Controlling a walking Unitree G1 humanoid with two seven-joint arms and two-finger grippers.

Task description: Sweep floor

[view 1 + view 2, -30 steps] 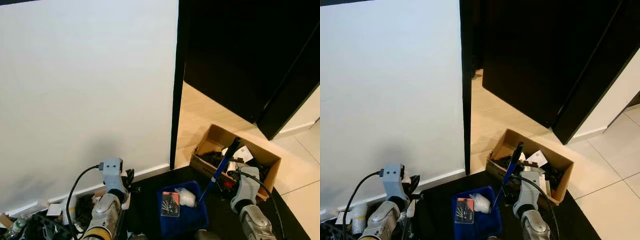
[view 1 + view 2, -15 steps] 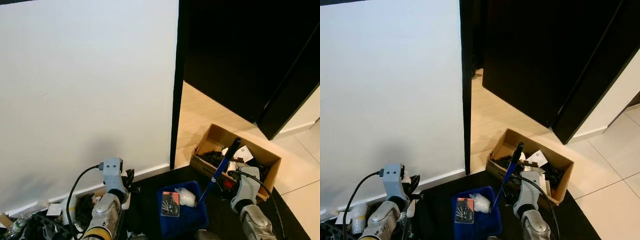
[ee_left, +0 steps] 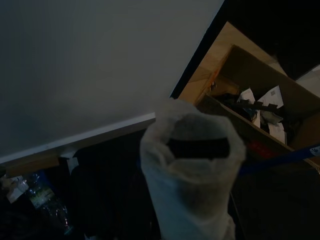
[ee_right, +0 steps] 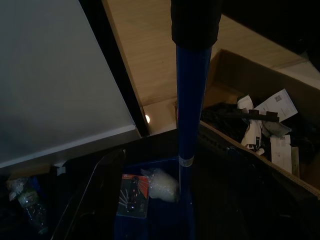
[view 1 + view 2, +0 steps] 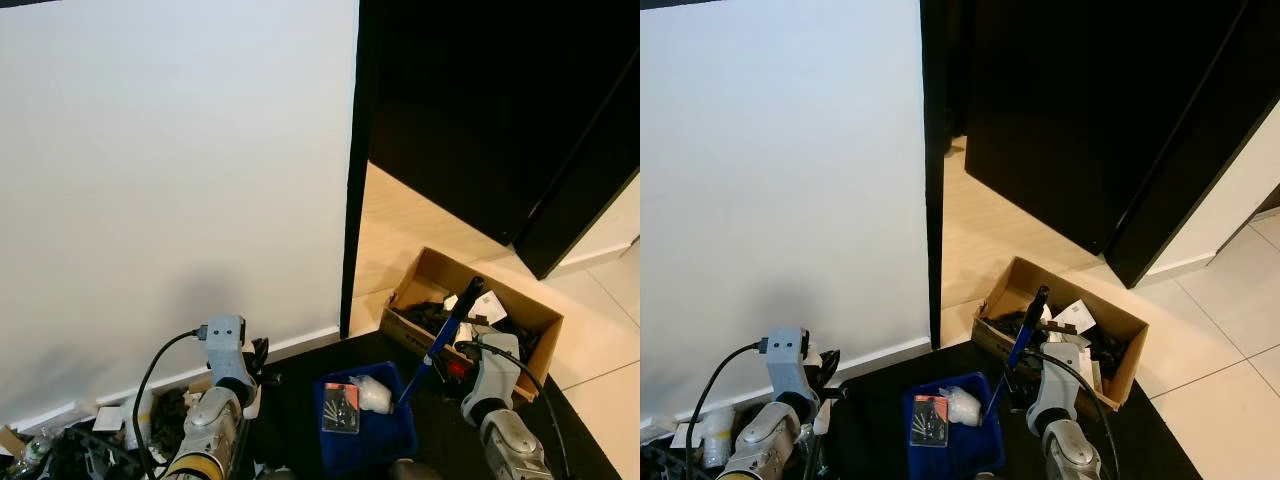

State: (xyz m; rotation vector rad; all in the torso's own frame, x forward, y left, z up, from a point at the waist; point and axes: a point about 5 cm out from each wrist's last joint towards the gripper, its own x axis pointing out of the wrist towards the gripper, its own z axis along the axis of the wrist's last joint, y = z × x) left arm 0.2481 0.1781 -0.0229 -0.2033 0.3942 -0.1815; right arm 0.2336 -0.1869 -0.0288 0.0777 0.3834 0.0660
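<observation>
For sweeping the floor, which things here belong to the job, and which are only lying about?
Belong to the job:
- blue-handled dustpan, with a white scrap and a small packet in it
- its blue handle by the right hand
- left hand

Lying about:
- cardboard box with papers and dark items
- plastic bottle by the wall

White wall (image 5: 170, 170) with a white baseboard (image 5: 290, 345); beside it a black door frame (image 5: 352, 200) and black door (image 5: 480, 110). Beyond the frame, pale tan wood floor (image 5: 400, 225); right of the brown cardboard box (image 5: 470, 300), white tiles (image 5: 600, 350). The dustpan handle (image 5: 440, 335) is blue with a black grip. The dustpan (image 5: 365, 425) is blue, holding a white crumpled wad (image 5: 372, 393) and a red-and-black card (image 5: 341, 407).
</observation>
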